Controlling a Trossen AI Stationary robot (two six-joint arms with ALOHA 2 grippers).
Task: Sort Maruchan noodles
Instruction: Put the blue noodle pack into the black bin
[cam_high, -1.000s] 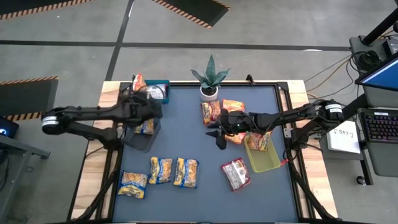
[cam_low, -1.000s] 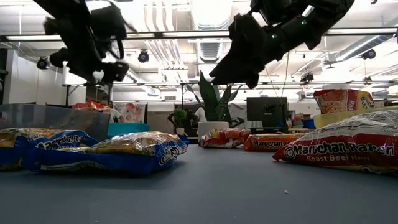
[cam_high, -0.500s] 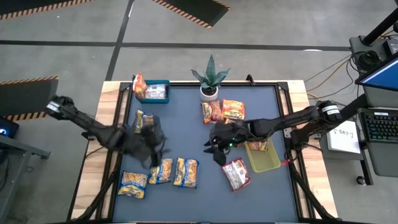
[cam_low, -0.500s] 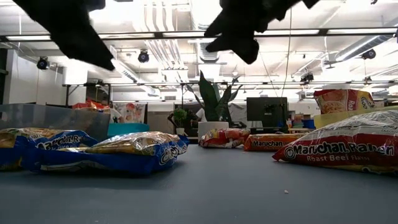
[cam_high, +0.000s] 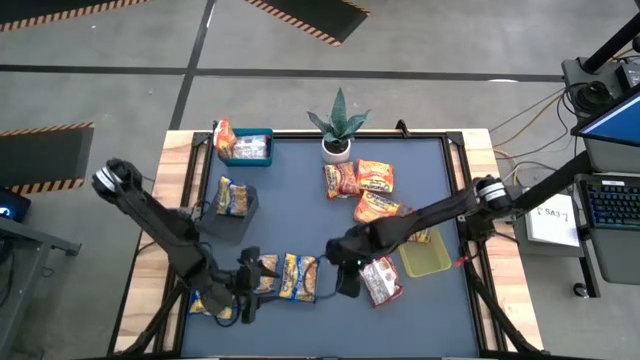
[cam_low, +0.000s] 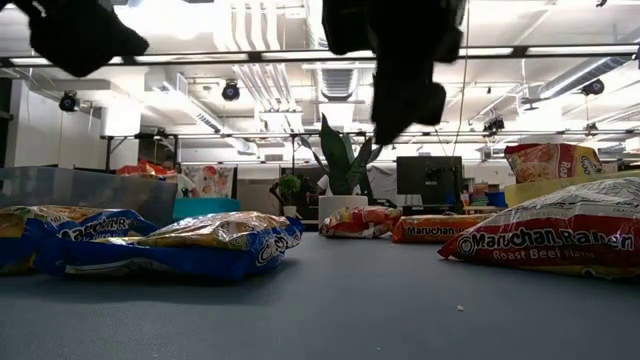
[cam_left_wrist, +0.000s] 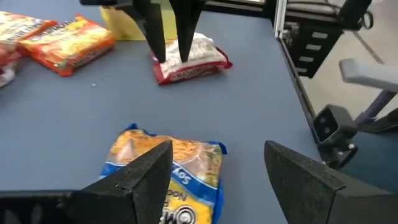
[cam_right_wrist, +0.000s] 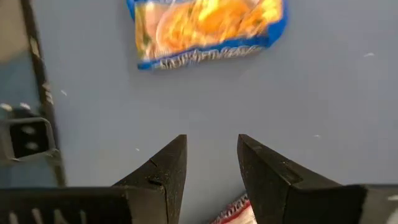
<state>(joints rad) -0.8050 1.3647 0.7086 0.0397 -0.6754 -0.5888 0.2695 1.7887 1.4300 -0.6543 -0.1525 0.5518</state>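
The left gripper (cam_high: 248, 288), open and empty, hovers over a yellow-and-blue noodle packet (cam_left_wrist: 169, 163) just ahead of it, seemingly about to descend and close. The right gripper (cam_high: 345, 282), fingers apart, hangs beside the red-and-white packet (cam_high: 379, 280). The yellow-green bin (cam_high: 424, 257) holds what may be one orange packet; the grey bin (cam_high: 228, 212) holds a yellow-and-blue one.

Bright overhead ceiling glare, soft shadows, blurred wrist views
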